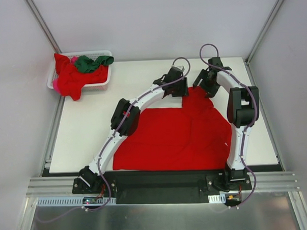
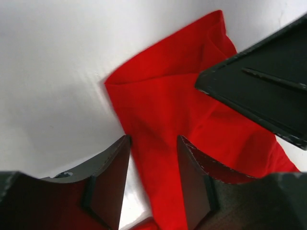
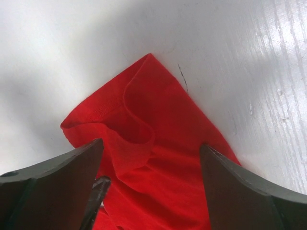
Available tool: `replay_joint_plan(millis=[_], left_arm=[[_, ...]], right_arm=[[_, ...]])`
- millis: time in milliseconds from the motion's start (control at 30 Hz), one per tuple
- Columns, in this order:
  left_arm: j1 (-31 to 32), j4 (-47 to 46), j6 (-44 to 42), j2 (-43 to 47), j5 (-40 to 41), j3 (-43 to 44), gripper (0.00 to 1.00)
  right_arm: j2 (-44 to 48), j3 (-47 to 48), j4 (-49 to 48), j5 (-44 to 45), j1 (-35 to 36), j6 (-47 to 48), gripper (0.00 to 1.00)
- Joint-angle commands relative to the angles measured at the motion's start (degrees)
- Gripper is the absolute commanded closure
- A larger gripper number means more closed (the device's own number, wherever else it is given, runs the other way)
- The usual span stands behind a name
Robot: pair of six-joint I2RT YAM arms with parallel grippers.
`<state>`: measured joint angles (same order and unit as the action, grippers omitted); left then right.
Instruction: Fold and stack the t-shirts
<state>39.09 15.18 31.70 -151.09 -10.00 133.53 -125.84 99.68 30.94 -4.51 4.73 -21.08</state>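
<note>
Nearest me, I see the left gripper [image 2: 153, 141] and right gripper [image 3: 151, 144] both released, jaws parted over the far end of the red t-shirt [image 1: 175, 137] spread on the table [image 1: 87, 123].

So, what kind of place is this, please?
Probably a robot test cell, not a home: bare white panels on metal posts enclose the table, and two arms are bolted to a rail at its near edge.
</note>
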Motion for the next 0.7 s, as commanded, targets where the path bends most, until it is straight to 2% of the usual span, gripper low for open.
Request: replay_joint_plan(millis=[0, 133, 200, 333, 367, 400, 533, 667], left_arm=[[0.1, 2.4, -0.3, -1.2, 2.5, 3.0, 0.57], [0.5, 9.1, 1.2, -4.4, 4.9, 8.6, 0.63], [0.5, 11.7, 2.7, -5.2, 5.0, 8.6, 0.73], [0.1, 12.1, 4.4, -4.9, 7.7, 8.1, 0.82], [-0.2, 12.2, 4.9, -5.0, 7.5, 8.1, 0.87], [-0.5, 12.5, 5.6, -4.7, 7.6, 7.6, 0.95], [-1.4, 12.5, 6.9, -2.1, 9.7, 5.5, 1.00], [-3.5, 12.4, 11.3, -0.1, 9.7, 4.6, 1.00]], right_arm=[[4.3, -0.1, 1.1, -0.3, -0.3, 1.0, 0.15], [4.9, -1.1, 1.2, -0.4, -0.2, 1.1, 0.16], [5.0, -1.8, 1.3, -0.2, -0.2, 1.0, 0.16], [5.1, -2.5, 1.4, -0.2, -0.2, 1.2, 0.16], [5.4, -2.7, 1.6, 0.5, -0.3, 1.3, 0.16], [5.5, -3.0, 1.6, 0.7, -0.3, 1.5, 0.16], [6.0, -4.2, 2.0, 3.3, -0.8, 2.1, 0.17], [5.5, -4.3, 1.9, 2.9, -2.7, 1.6, 0.17]])
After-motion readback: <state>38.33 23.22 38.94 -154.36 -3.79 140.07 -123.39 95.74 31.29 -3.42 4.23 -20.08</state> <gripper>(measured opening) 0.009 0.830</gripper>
